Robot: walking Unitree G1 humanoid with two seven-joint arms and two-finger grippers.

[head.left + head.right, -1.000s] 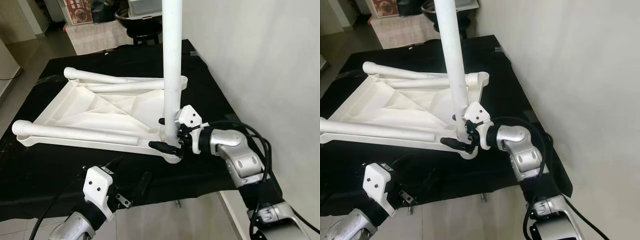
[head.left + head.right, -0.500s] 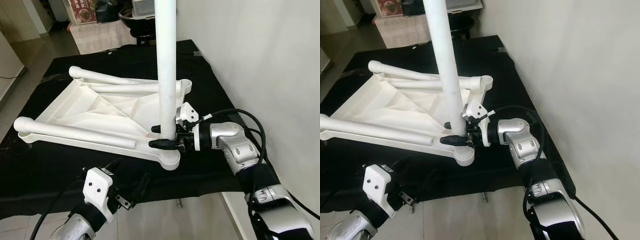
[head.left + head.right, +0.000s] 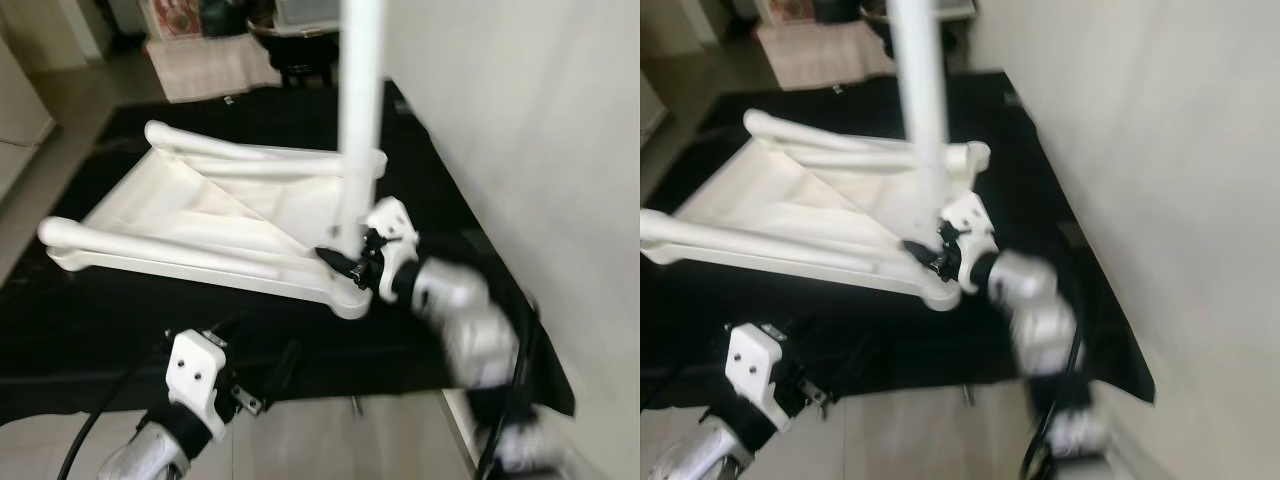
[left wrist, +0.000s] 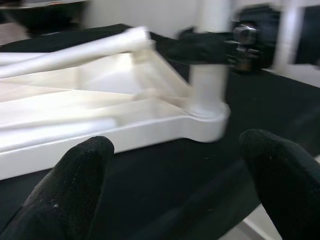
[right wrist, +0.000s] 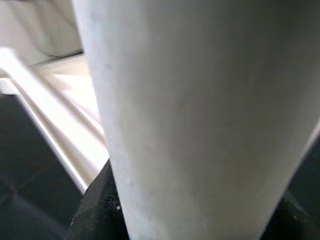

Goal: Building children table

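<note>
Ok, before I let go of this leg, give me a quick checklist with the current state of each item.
1. Right tool shut on the upright table leg near its base: ok.
2. Leg standing upright in the corner socket of the upside-down tabletop: looks ok.
3. Leg fully seated or locked in the socket: cannot tell, the eye views are blurred.
4. Left tool open, low at the near edge, touching nothing: ok.
5. Three other legs lying on the tabletop, apart from the upright one: ok.
6. Tabletop resting flat on the black cloth: ok.
</note>
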